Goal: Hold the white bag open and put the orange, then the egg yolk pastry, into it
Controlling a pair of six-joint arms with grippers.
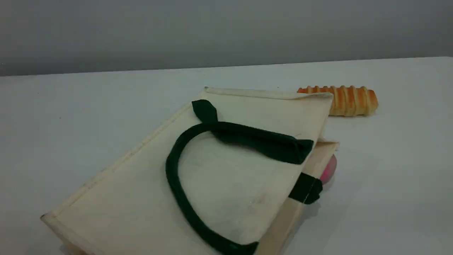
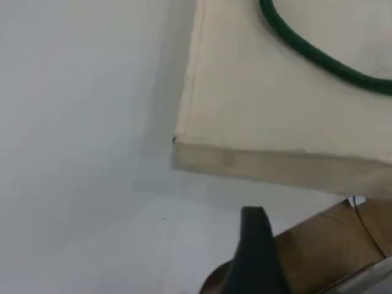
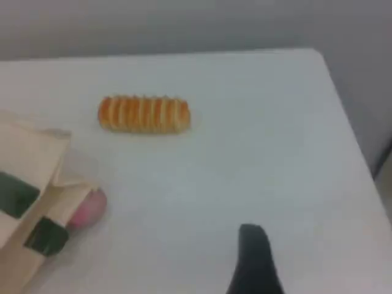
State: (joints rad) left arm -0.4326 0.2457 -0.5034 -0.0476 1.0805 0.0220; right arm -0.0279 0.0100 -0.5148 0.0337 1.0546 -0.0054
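The white bag (image 1: 230,184) lies flat on its side on the table, its dark green handle (image 1: 173,184) looped over the upper face and its mouth turned to the right. The orange and the egg yolk pastry are out of view. In the left wrist view, my left gripper (image 2: 256,242) hangs above the table just off the bag's (image 2: 269,92) bottom corner, with only one dark fingertip showing and nothing on it. My right gripper (image 3: 254,251) hovers over bare table to the right of the bag's mouth (image 3: 30,159), also showing nothing held. Neither arm appears in the scene view.
A striped golden bread roll (image 1: 348,101) lies behind the bag's right corner, also seen in the right wrist view (image 3: 144,114). A pink ball (image 1: 329,170) sits at the bag's mouth. The table's right edge (image 3: 349,122) lies near the right gripper.
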